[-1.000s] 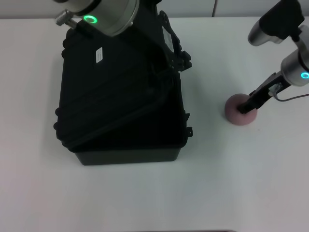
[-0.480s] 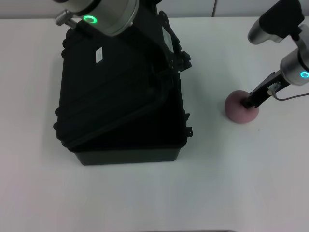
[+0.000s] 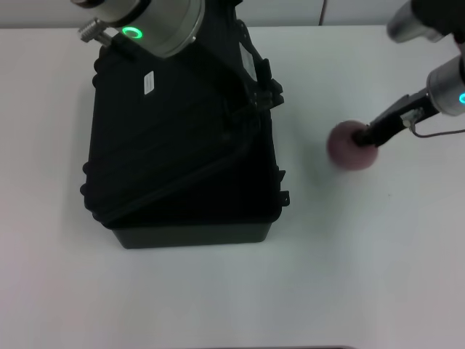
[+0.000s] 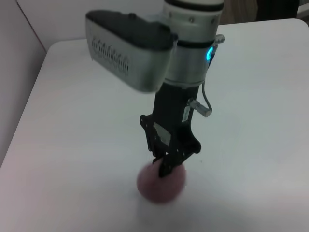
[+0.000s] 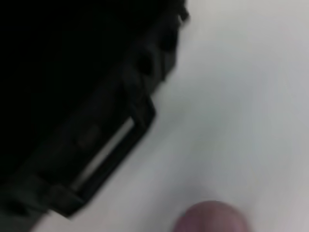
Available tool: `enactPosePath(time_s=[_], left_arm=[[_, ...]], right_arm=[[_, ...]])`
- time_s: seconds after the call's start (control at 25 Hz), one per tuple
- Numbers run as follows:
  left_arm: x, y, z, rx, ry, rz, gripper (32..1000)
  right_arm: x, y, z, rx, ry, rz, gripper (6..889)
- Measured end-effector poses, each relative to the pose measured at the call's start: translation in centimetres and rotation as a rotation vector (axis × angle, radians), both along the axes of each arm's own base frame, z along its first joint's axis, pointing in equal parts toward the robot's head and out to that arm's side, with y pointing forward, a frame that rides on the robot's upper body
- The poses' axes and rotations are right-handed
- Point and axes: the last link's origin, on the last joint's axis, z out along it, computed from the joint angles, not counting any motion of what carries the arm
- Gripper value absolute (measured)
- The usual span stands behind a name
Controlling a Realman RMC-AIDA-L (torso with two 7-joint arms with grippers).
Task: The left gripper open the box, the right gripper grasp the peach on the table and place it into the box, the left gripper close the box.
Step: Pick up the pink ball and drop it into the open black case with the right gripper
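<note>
Nearest the robot, the box (image 3: 182, 160) sits on the white table (image 3: 218, 291) with its front wall toward us and its lid propped part-way up, tilted, so an opening shows along the front and right side. Behind it, the left gripper (image 3: 256, 81) reaches in at the lid's far right corner by the latches; its fingers merge with the black plastic, so I cannot tell whether they are clamped or loose.

Out to the right, well apart from the box, there's the peach (image 3: 351, 145), and the right gripper (image 3: 363, 137) has its black fingers (image 4: 166, 164) pinched into the top of it, jaws closed on the peach. The soft edge of the peach suggests it is on the move, though whether it has cleared the table I can't say.

As for handling: it looks light, matte and slightly yielding, so grip should hold well. A pinch across the widest part is safer than a shallow top hold, since a round peach can roll out.
</note>
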Motion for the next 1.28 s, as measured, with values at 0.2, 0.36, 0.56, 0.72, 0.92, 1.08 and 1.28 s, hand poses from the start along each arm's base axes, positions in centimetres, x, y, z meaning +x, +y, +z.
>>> enactPosePath(time_s=[0.2, 0.36, 0.56, 0.72, 0.92, 1.08, 1.28], left_arm=[[-0.2, 0.0, 0.0, 0.003, -0.002, 0.004, 99], [-0.3, 0.0, 0.0, 0.001, -0.001, -0.001, 99], [-0.3, 0.0, 0.0, -0.001, -0.003, -0.007, 99], [-0.3, 0.0, -0.1, -0.002, -0.003, -0.008, 100], [-0.3, 0.1, -0.3, -0.011, 0.0, -0.005, 100], [-0.3, 0.1, -0.4, -0.015, 0.0, -0.004, 100], [-0.1, 0.1, -0.4, -0.019, -0.005, -0.008, 100]], right_arm=[[-0.9, 0.0, 1.9, 0.043, 0.152, 0.023, 72], [-1.6, -0.1, 3.2, 0.07, 0.286, 0.043, 43], [-1.9, -0.2, 3.3, 0.119, 0.45, 0.095, 39], [-1.9, -0.4, 1.9, 0.128, 0.505, 0.135, 39], [-2.1, -0.5, 0.1, 0.162, 0.552, 0.188, 49], [-2.8, -0.4, -1.2, 0.17, 0.554, 0.237, 63], [-4.0, 0.0, -2.8, 0.163, 0.529, 0.296, 80]])
